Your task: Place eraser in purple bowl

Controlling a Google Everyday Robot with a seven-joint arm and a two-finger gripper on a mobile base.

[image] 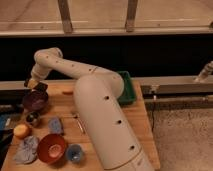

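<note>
The purple bowl (35,102) sits at the far left of the wooden table (132,125). My gripper (36,85) hangs just above the bowl's back rim, at the end of the white arm that reaches in from the right. A small black block, the eraser (41,86), shows at the gripper's tip, held over the bowl and seemingly clear of it.
An orange-red bowl (51,148), a light-blue cup (75,153), a bluish sponge pad (55,125), a small metal cup (33,119), an orange fruit (21,131) and a grey cloth (27,150) lie in front. A green bin (126,89) stands behind the arm.
</note>
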